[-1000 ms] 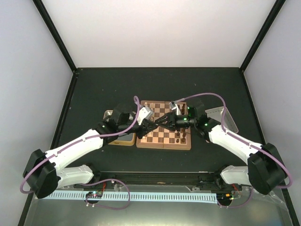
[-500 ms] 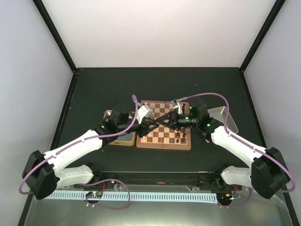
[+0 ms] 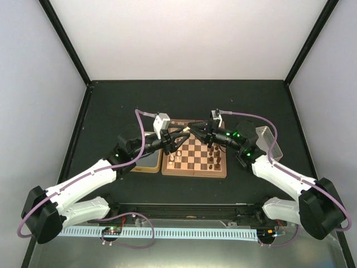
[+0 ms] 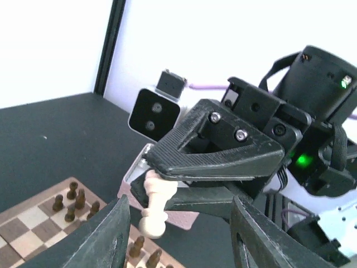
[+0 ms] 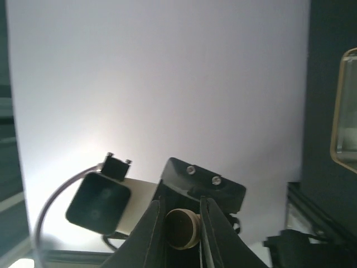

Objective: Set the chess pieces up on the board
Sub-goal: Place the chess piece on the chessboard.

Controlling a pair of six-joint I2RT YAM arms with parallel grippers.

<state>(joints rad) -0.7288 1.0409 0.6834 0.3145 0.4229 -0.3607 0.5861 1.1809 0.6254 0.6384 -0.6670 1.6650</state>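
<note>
My right gripper (image 3: 196,133) is shut on a pale cream chess piece (image 4: 153,206) and holds it in the air over the far left part of the board (image 3: 194,167). In the right wrist view the piece's round base (image 5: 183,228) sits between my right gripper's (image 5: 179,204) closed fingers. My left gripper (image 3: 179,135) faces the right one, tip to tip. In the left wrist view the left gripper (image 4: 178,215) is open, its two fingers spread below and to either side of the held piece, not touching it. Dark pieces (image 3: 215,159) stand along the board's right side and cream pieces (image 3: 174,159) along its left.
A gold-tan tin (image 3: 146,163) lies against the board's left edge; its rim shows in the right wrist view (image 5: 346,106). A silver-grey tray (image 3: 266,139) stands right of the board, behind my right arm, and shows in the left wrist view (image 4: 184,219). Pale walls bound the black table.
Both grippers have risen and moved toward the far side of the board, still tip to tip. The left wrist has swung up and back. The right gripper still holds the cream piece.
</note>
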